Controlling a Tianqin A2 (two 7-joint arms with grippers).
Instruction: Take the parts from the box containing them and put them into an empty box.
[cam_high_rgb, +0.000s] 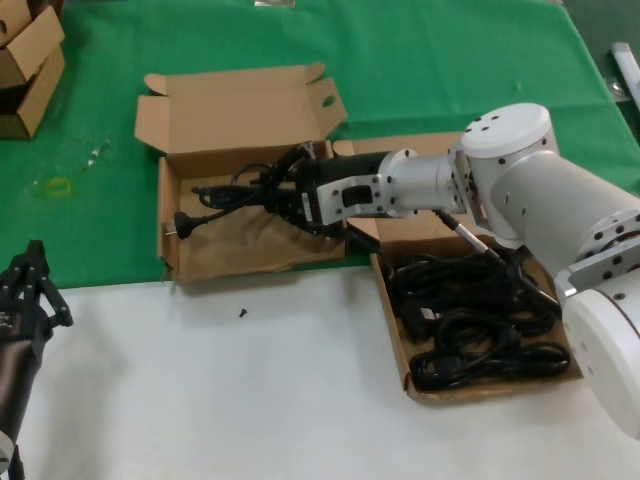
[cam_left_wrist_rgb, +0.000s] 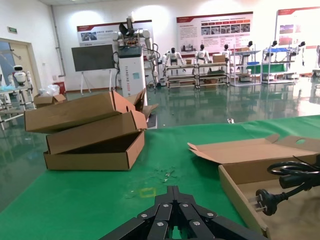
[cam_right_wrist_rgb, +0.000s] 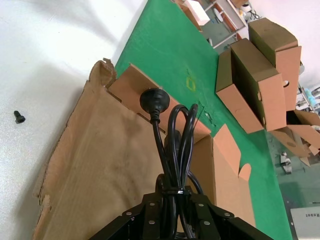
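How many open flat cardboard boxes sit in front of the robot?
2: the empty box on the left, beneath the cord-holding right end effector, and the box containing them on the right, with more cords.

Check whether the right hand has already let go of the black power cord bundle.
No, the right hand is only starting to let go of the black power cord bundle, held above the torn-edged brown cardboard box.

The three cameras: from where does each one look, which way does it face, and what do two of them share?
Head view: sits high, faces forward and down at both boxes; shows the right gripper and left gripper.
Left wrist view: sits low above the green cloth, faces the stacked cartons; its own fingers show.
Right wrist view: looks along the right gripper into the empty box.
Shared: all three show the held power cord.
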